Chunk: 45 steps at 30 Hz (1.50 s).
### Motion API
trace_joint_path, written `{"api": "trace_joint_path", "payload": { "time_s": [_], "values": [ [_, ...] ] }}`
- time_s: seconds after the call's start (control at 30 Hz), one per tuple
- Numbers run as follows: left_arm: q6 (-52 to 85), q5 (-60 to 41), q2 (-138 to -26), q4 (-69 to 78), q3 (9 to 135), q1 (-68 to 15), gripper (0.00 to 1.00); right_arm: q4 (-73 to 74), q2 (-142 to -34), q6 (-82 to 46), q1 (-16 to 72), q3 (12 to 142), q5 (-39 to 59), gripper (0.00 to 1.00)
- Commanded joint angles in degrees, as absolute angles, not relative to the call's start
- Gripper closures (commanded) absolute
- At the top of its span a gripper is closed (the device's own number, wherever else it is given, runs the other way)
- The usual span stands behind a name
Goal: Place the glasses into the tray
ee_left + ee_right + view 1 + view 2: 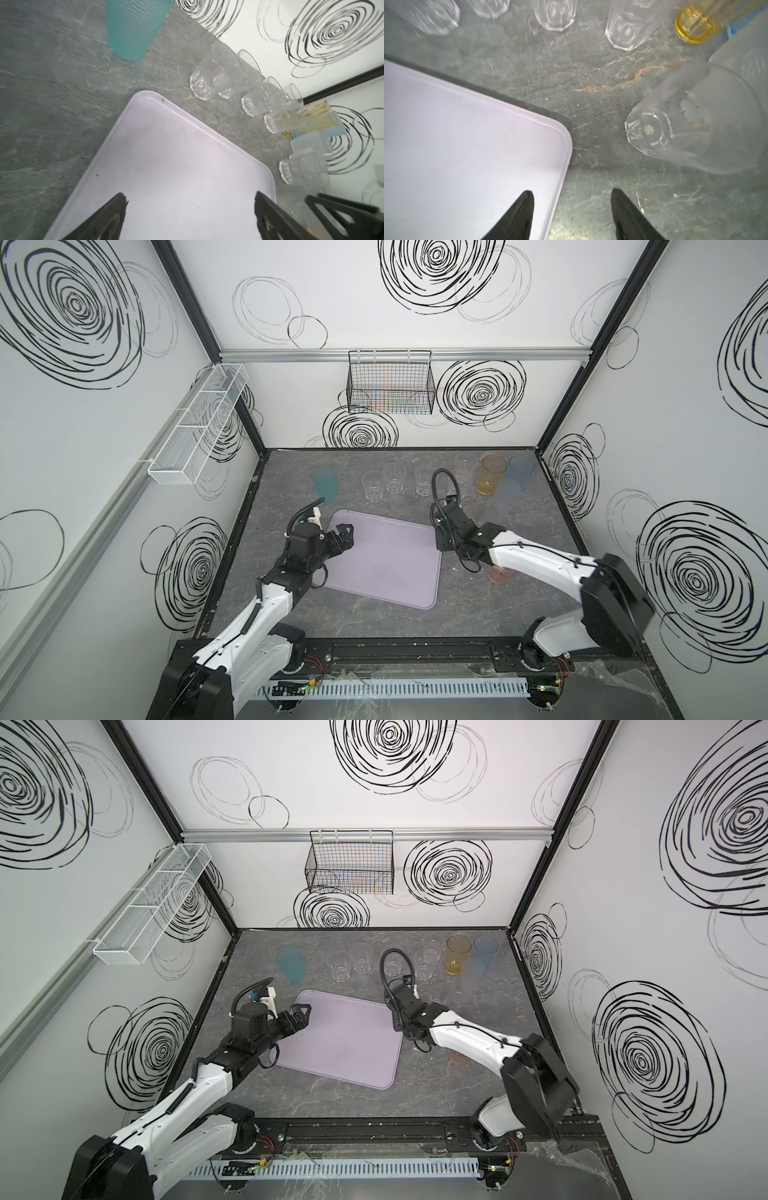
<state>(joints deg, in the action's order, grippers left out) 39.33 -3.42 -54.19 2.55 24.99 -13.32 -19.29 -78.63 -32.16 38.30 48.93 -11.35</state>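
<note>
The pale lilac tray (386, 568) lies mid-table with nothing on it. Behind it stand the glasses: a teal one (325, 485), five short clear ones (372, 486), an amber one (492, 475), a blue one (520, 466) and a frosted one (508, 494). A pink glass (500, 573) shows under the right arm. My left gripper (347, 533) is open above the tray's far left corner (145, 97), holding nothing. My right gripper (572, 191) is open and empty, straddling the tray's right edge (562, 158); a clear glass (654, 131) stands close by.
A black wire basket (390, 383) hangs on the back wall. A white mesh basket (199, 423) hangs on the left wall. The dark marbled tabletop (374, 622) runs from the tray to the front rail.
</note>
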Motion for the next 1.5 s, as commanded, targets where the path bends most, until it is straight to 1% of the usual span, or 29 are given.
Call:
{"api": "trace_joint_path", "payload": {
  "time_s": [0.0,0.07,0.17,0.2,0.33,0.43,0.6,0.77,0.93,1.1,1.2,1.3,1.37,1.47],
  "values": [
    [37.85,3.03,-55.73,2.06,29.38,-12.51,0.02,-12.88,-71.81,-37.56,36.32,42.39,-0.60,0.35],
    [39.53,6.17,-57.56,2.59,29.72,-11.57,0.04,-9.50,-69.68,-40.12,36.00,38.52,1.17,0.33],
    [48.10,2.53,-59.52,8.35,26.76,-7.96,0.04,-7.44,-71.53,-42.35,35.11,35.79,3.46,0.30],
    [48.85,3.15,-60.28,9.34,26.53,-7.95,0.04,-7.74,-72.70,-43.58,34.66,35.90,4.40,0.29],
    [46.27,5.85,-63.45,8.74,26.86,-8.14,0.04,-7.70,-77.67,-43.93,33.77,37.16,6.97,0.26],
    [46.85,5.65,-64.72,10.76,24.22,-7.74,0.04,-6.10,-82.06,-42.98,33.46,37.57,9.25,0.25],
    [52.79,2.92,-64.85,17.47,16.87,-9.65,0.04,-4.20,-87.29,-41.63,33.12,40.05,11.06,0.24],
    [55.22,3.43,-63.87,18.71,12.85,-14.08,0.04,-5.85,-92.61,-38.31,32.28,46.74,11.85,0.24],
    [57.32,4.57,-59.33,15.37,11.25,-18.87,0.04,-7.36,-98.17,-36.29,31.92,53.39,11.13,0.24],
    [60.33,7.11,-49.03,6.40,9.25,-23.45,0.04,-8.69,-104.28,-34.00,30.50,59.48,8.70,0.25],
    [60.45,8.88,-43.18,3.03,7.95,-23.39,0.04,-8.52,-107.04,-33.75,30.07,61.29,9.32,0.26],
    [57.08,6.34,-42.51,4.10,8.44,-20.22,0.04,-10.17,-107.03,-34.07,30.19,61.58,7.18,0.26],
    [52.23,2.98,-44.50,2.68,11.04,-17.63,0.04,-10.85,-104.22,-34.25,30.21,60.39,4.68,0.26],
    [46.71,1.77,-46.42,1.49,14.18,-15.75,0.04,-11.24,-98.87,-33.91,30.18,58.60,2.97,0.25]
  ]
}}
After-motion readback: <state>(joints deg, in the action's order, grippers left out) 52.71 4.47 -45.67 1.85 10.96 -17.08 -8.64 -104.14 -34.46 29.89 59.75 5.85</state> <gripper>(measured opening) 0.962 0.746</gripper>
